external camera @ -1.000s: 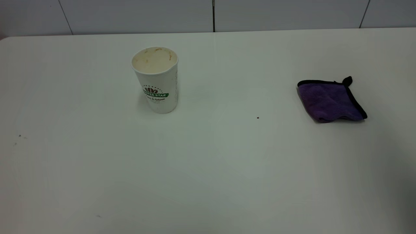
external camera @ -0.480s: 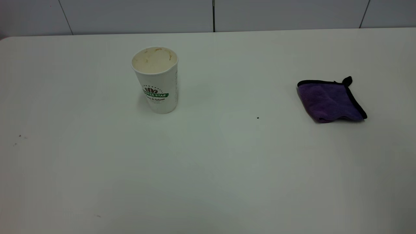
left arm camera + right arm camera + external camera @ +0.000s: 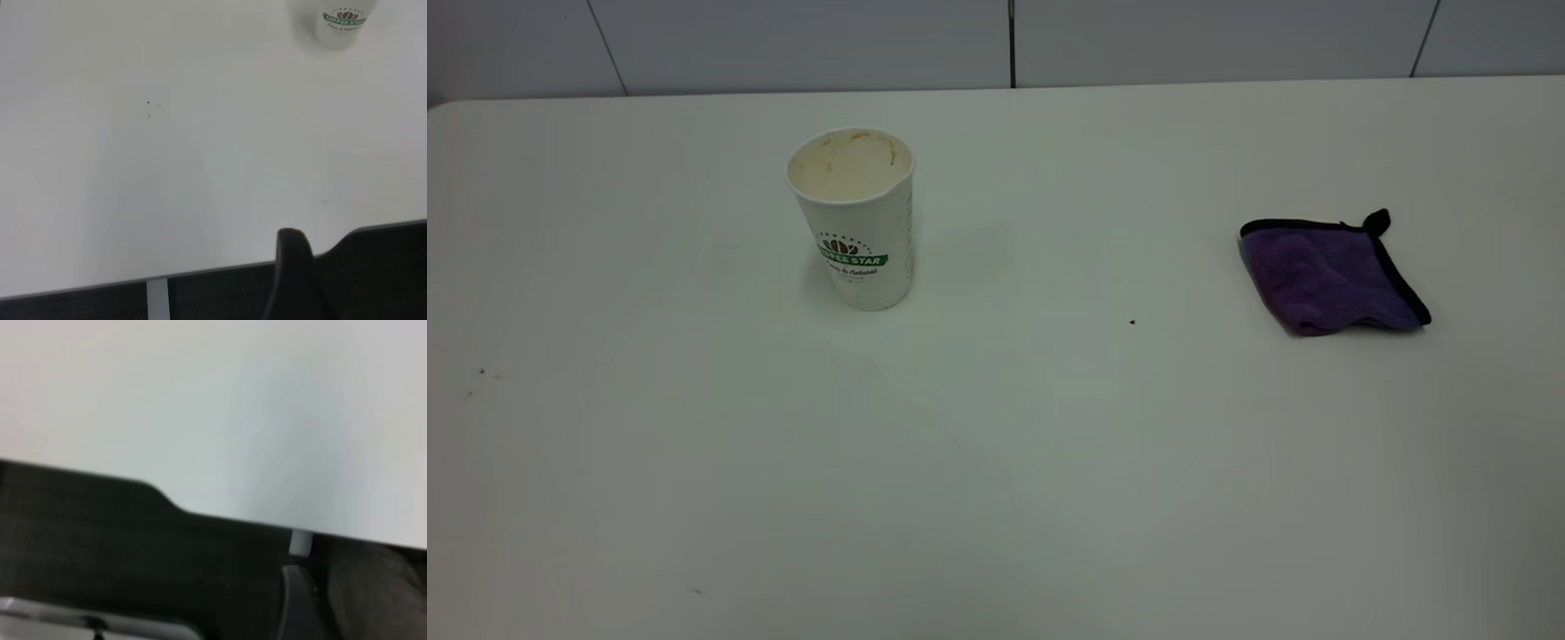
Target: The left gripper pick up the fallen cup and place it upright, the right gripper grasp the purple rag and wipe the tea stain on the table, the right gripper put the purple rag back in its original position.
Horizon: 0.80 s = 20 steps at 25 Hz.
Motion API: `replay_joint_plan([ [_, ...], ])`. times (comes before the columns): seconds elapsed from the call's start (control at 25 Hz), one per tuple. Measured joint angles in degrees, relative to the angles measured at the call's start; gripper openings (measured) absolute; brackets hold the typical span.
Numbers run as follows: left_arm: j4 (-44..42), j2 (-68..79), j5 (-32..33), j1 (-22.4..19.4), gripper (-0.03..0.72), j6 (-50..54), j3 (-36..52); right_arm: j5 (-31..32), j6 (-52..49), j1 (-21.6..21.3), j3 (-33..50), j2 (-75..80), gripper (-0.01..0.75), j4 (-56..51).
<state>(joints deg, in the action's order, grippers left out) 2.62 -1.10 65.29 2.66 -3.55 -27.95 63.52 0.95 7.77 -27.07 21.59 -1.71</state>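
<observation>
Cup (image 3: 854,218): one only, upright on table (image 3: 996,462), left of centre toward the far edge. White paper, smooth wall, green COFFEE STAR banner facing the exterior camera; cream inside with brown smears near the rim. Also caught in left wrist view (image 3: 341,23), lower part and logo only, rim cut off by the frame edge.

Purple rag (image 3: 1329,276): one, folded roughly square, lying flat on the right side of the table, well apart from the cup. Black edging along two sides, black corner loop (image 3: 1378,220) sticking up at the far corner.

Tea stain: none made out anywhere on the tabletop between cup and rag.

Specks: one tiny black speck (image 3: 1132,322) between cup and rag, nearer the middle; two or three fainter dark specks (image 3: 480,372) near the left edge, seen again in left wrist view (image 3: 148,103).

Background: pale wall panels (image 3: 800,40) behind the far table edge, dark seams between them.

Grippers: neither visible in exterior view. Left wrist view gives one dark fingertip (image 3: 293,267) off the near table edge, over dark floor; second finger out of frame, so apart or together cannot be told. Right wrist view gives only table edge (image 3: 220,517) and dark shapes below; gripper state cannot be told.

Nothing standing between cup and rag but bare white surface.
</observation>
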Motion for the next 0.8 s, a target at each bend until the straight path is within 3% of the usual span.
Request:
replay_joint_plan([
  [0.52,0.00,0.00,0.00,0.00,0.513,0.10,0.00,0.05,-0.42,-0.17,0.07,-8.10,0.488,0.26],
  [0.8,0.00,0.00,0.00,0.00,0.513,0.05,0.00,0.42,-0.48,-10.35,0.07,-18.31,0.488,0.20],
])
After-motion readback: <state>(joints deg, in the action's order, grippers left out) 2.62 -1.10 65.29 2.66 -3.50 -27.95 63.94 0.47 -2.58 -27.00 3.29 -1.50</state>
